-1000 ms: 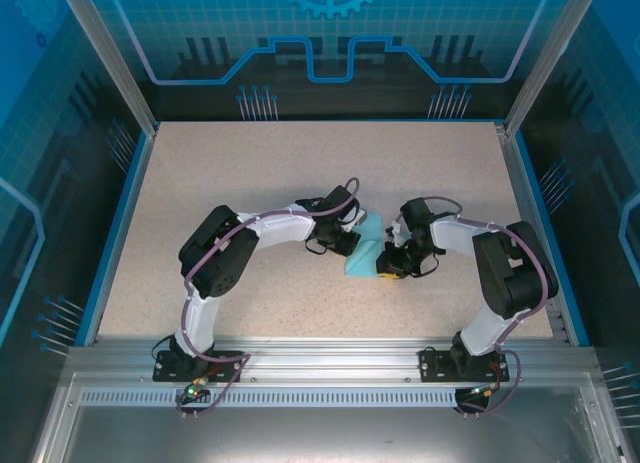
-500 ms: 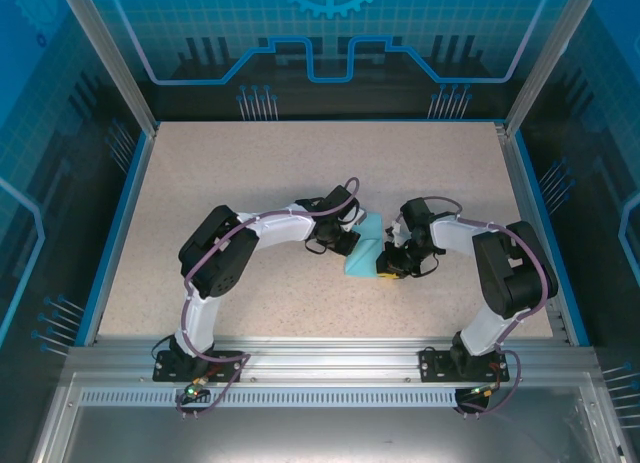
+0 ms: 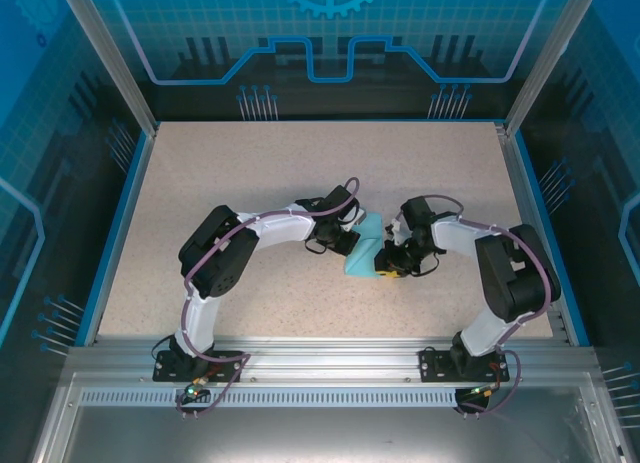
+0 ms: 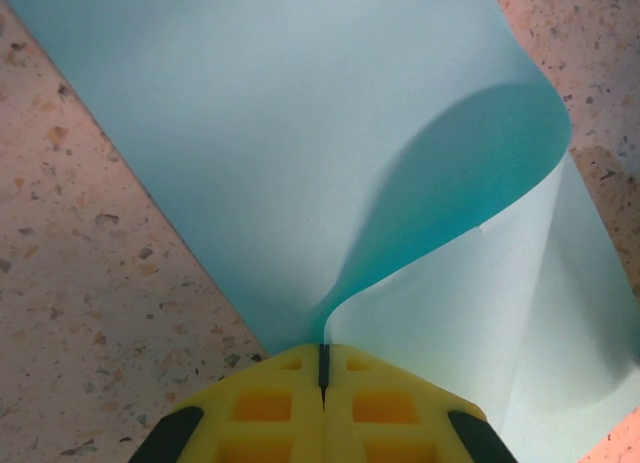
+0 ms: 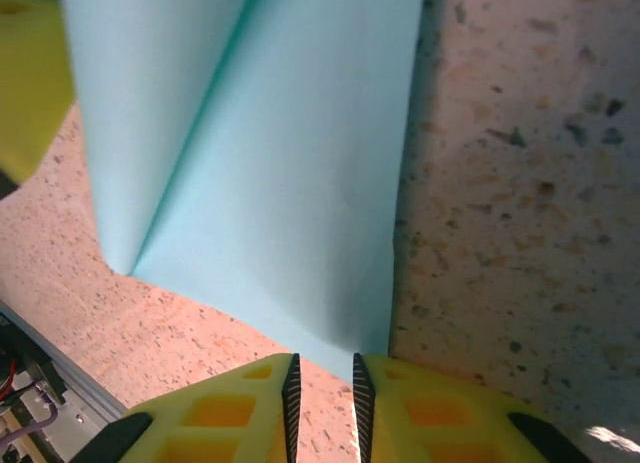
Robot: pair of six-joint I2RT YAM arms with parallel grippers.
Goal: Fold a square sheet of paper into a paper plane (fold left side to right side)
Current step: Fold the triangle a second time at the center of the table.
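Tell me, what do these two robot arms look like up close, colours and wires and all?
Both the left arm and right arm have white links joined by bulky black joint housings, with a thin purplish cable looping along each. The left end effector and right end effector have blocky yellow fingers with square pockets and black ribbed inner pads.

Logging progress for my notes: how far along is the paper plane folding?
Done: the light-blue paper sheet carries one fold line, seen from the right wrist. In hand: the left gripper is shut on a curled-over flap; the right gripper sits slightly open at the sheet's edge. Left: flattening that flap, then every later fold; no dart shape yet.
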